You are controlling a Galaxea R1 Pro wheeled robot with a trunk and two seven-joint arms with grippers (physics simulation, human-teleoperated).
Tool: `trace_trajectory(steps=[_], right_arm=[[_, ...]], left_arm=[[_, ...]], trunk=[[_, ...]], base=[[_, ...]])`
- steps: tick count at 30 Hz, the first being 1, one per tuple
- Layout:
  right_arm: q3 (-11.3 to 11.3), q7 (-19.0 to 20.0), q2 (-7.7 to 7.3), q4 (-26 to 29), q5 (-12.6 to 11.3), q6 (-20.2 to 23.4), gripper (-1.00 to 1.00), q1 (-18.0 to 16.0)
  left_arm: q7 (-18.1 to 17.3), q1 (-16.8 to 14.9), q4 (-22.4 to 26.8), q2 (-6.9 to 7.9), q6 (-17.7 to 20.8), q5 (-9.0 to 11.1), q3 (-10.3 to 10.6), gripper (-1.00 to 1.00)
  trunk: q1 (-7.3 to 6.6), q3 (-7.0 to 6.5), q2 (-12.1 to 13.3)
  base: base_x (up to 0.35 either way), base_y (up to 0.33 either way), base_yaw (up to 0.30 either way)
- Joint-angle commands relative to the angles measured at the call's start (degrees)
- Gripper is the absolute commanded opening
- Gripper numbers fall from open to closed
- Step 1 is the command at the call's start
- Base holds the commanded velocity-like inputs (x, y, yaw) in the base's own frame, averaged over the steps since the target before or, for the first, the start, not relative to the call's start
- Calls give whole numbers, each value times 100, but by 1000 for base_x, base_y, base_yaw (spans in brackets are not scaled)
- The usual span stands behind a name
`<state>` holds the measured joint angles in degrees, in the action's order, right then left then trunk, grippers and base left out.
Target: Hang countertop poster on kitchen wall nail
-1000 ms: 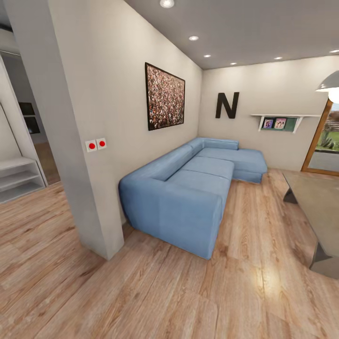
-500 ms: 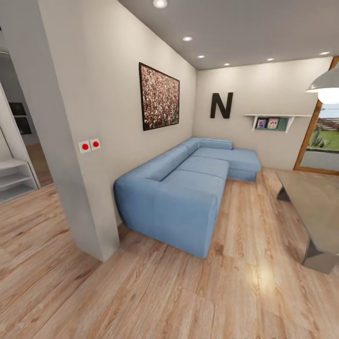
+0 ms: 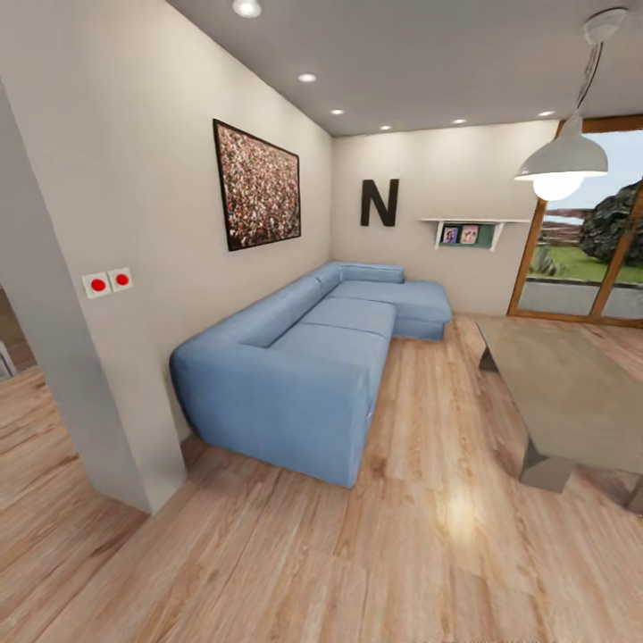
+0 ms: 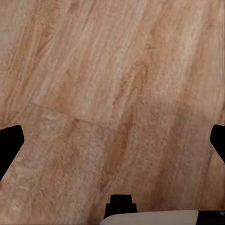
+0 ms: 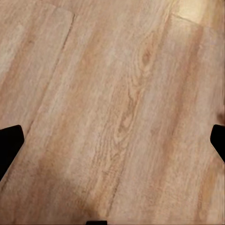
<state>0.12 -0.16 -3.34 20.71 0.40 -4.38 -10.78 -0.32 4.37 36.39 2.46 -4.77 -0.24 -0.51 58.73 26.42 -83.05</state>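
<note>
The Star Wars poster, the kitchen countertop and the wall nails are out of view; I am in a living room. In the left wrist view, my left gripper [image 4: 112, 145] is open over the wooden floor [image 4: 117, 84], its black fingertips [image 4: 10, 140] far apart with nothing between them. In the right wrist view, my right gripper [image 5: 112, 145] is likewise open above the floor planks [image 5: 122, 93], and its fingertips [image 5: 9, 140] hold nothing.
A blue L-shaped sofa [image 3: 304, 357] stands along the left wall under the black-framed crowd picture [image 3: 259, 186]. A wall corner [image 3: 89, 393] with red switches [image 3: 107, 283] juts out at the left. On the right are a grey low table [image 3: 563, 393], a pendant lamp [image 3: 561, 165] and glass doors [image 3: 580, 268].
The camera has swung to the right, so the whole picture slid left. The shelving at the far left has dropped out of frame, and the glass doors and the lamp have come more fully into view.
</note>
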Motion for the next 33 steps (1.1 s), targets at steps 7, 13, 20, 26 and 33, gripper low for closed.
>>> trace_trajectory(steps=[7, 13, 20, 26, 33], right_arm=[[-1, -2, 0, -5, 4, -19, 100, -3], [-2, -2, -3, -5, 4, -19, 100, -3], [-3, -2, -3, -6, -3, -19, 100, -3], [-3, -2, -5, -5, -2, -19, 100, -3], [-3, -2, -6, -5, -3, -19, 100, -3]], left_arm=[[-3, 2, 9, -7, -6, -3, 5, 100], [-10, 2, 3, -2, -8, -3, 0, 100], [-12, 2, 0, -1, -13, -3, -1, 100], [-12, 2, 0, 0, -15, -4, -1, 100], [-12, 2, 0, -1, -15, -6, -1, 100]], trunk=[[0, -7, -3], [0, -32, -3], [0, -66, -3], [0, -95, -3], [0, -130, -3]], base=[[0, -274, -92], [0, -83, -232], [0, -14, -262], [0, -2, -267], [0, 0, -268]])
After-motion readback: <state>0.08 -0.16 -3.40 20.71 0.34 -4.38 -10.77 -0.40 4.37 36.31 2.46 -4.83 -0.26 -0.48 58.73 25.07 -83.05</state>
